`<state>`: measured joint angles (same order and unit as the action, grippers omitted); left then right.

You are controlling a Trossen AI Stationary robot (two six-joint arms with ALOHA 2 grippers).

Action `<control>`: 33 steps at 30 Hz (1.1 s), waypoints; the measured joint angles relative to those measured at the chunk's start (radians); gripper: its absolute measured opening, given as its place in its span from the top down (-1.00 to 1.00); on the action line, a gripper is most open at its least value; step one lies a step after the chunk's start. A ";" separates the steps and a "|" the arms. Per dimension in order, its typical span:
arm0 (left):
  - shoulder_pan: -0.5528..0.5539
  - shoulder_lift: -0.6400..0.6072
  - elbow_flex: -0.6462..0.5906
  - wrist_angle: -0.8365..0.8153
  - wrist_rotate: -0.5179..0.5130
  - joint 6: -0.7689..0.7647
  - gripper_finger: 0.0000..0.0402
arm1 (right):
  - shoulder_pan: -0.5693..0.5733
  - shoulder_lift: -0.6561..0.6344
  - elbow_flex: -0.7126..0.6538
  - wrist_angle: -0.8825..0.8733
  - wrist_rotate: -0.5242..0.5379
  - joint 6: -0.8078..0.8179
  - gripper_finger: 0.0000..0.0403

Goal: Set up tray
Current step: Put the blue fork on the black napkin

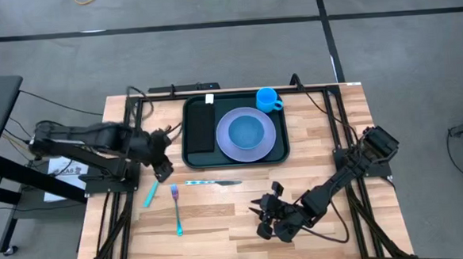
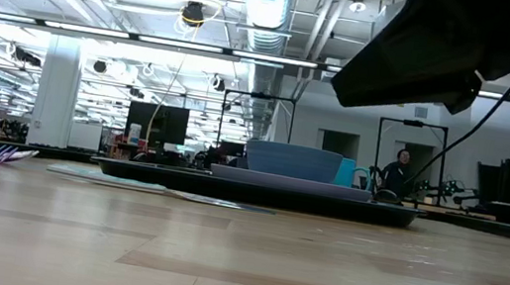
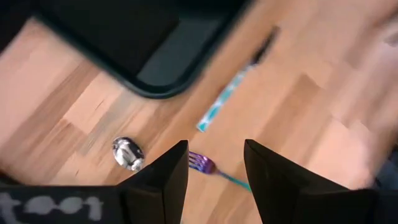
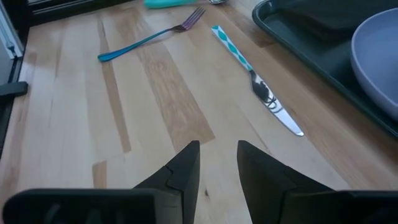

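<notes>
The left claw (image 1: 167, 171) hangs part open and empty over the spoon (image 1: 151, 194) and fork (image 1: 176, 208). To grab cleanly it should drop straight, straddling one handle. The tray (image 1: 192, 158) sits mid-desk (plate (image 1: 246, 133) already aboard). The right claw (image 1: 265, 216) waits part open, holding nothing.

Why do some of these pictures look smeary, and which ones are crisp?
Left wrist view: outer parts streaked with blur, knife and tray corner smeared. Right wrist view: knife and fork crisp. Low view: dark arm overhead silhouetted against bright ceiling lights.
</notes>
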<state>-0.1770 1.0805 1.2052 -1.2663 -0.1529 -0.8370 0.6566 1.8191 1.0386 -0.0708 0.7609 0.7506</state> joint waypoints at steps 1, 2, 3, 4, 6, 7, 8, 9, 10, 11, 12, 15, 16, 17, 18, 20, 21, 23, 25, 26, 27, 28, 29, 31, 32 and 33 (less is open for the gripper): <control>-0.026 0.000 -0.026 0.009 -0.037 -0.058 0.29 | -0.005 0.000 0.000 0.000 0.000 0.000 0.50; -0.055 0.000 -0.052 0.016 -0.070 -0.111 0.29 | -0.011 0.000 0.000 0.001 -0.001 0.000 0.50; -0.083 0.000 -0.079 0.023 -0.094 -0.159 0.29 | -0.016 0.000 0.000 0.004 -0.001 0.000 0.50; -0.109 0.000 -0.104 0.033 -0.109 -0.207 0.29 | -0.022 0.000 0.000 0.008 -0.001 0.000 0.50; -0.167 -0.001 -0.158 0.052 -0.125 -0.301 0.29 | -0.032 0.000 0.000 0.010 -0.004 0.000 0.50; -0.194 -0.001 -0.185 0.071 -0.125 -0.351 0.29 | -0.036 0.000 0.000 0.010 -0.004 0.000 0.50; -0.222 0.000 -0.212 0.096 -0.126 -0.396 0.29 | -0.040 0.000 0.000 0.012 -0.004 0.000 0.50; -0.248 0.000 -0.238 0.124 -0.126 -0.438 0.29 | -0.044 0.000 0.000 0.016 -0.004 0.000 0.50; -0.274 0.000 -0.260 0.147 -0.127 -0.478 0.29 | -0.046 0.000 0.000 0.020 -0.005 0.000 0.50; -0.298 0.000 -0.282 0.165 -0.133 -0.516 0.29 | -0.049 0.000 0.000 0.022 -0.005 0.000 0.50; -0.320 0.000 -0.302 0.184 -0.140 -0.551 0.29 | -0.052 0.000 0.000 0.025 -0.005 0.000 0.50; -0.383 0.000 -0.354 0.235 -0.173 -0.657 0.29 | -0.065 0.000 0.000 0.027 -0.007 -0.002 0.50; -0.403 0.000 -0.369 0.249 -0.186 -0.692 0.29 | -0.070 0.000 0.000 0.026 -0.007 -0.003 0.50; -0.424 0.000 -0.385 0.265 -0.200 -0.728 0.29 | -0.075 0.000 0.000 0.026 -0.007 -0.002 0.50; -0.444 0.000 -0.399 0.283 -0.213 -0.759 0.29 | -0.080 0.000 0.000 0.027 -0.007 -0.002 0.50; -0.477 0.000 -0.427 0.328 -0.240 -0.805 0.29 | -0.090 0.000 0.000 0.027 -0.007 0.000 0.50; -0.488 0.000 -0.439 0.354 -0.252 -0.824 0.29 | -0.094 0.000 0.000 0.027 -0.009 0.000 0.50; -0.500 0.000 -0.461 0.404 -0.248 -0.853 0.29 | -0.100 0.000 0.000 0.028 -0.027 0.000 0.50; -0.505 0.000 -0.474 0.428 -0.216 -0.860 0.29 | -0.107 0.000 0.000 0.034 -0.039 0.000 0.50; -0.506 0.000 -0.475 0.428 -0.201 -0.853 0.29 | -0.110 0.000 0.000 0.035 -0.041 -0.001 0.50; -0.507 0.000 -0.475 0.428 -0.188 -0.832 0.29 | -0.113 0.000 0.000 0.035 -0.041 -0.001 0.50; -0.507 0.000 -0.475 0.428 -0.177 -0.808 0.29 | -0.117 0.000 0.000 0.035 -0.041 -0.001 0.50; -0.507 0.000 -0.475 0.428 -0.168 -0.784 0.29 | -0.122 0.000 0.000 0.035 -0.041 -0.003 0.50; -0.507 0.000 -0.475 0.428 -0.160 -0.754 0.29 | -0.130 0.000 0.000 0.036 -0.041 -0.024 0.50; -0.507 0.000 -0.475 0.428 -0.152 -0.746 0.29 | -0.132 0.000 0.000 0.037 -0.041 -0.033 0.50; -0.507 0.000 -0.475 0.428 -0.145 -0.741 0.29 | -0.136 0.000 0.000 0.043 -0.041 -0.045 0.50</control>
<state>-0.6838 1.0801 0.7300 -0.8387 -0.2976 -1.5777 0.5210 1.8194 1.0382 -0.0281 0.7200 0.7059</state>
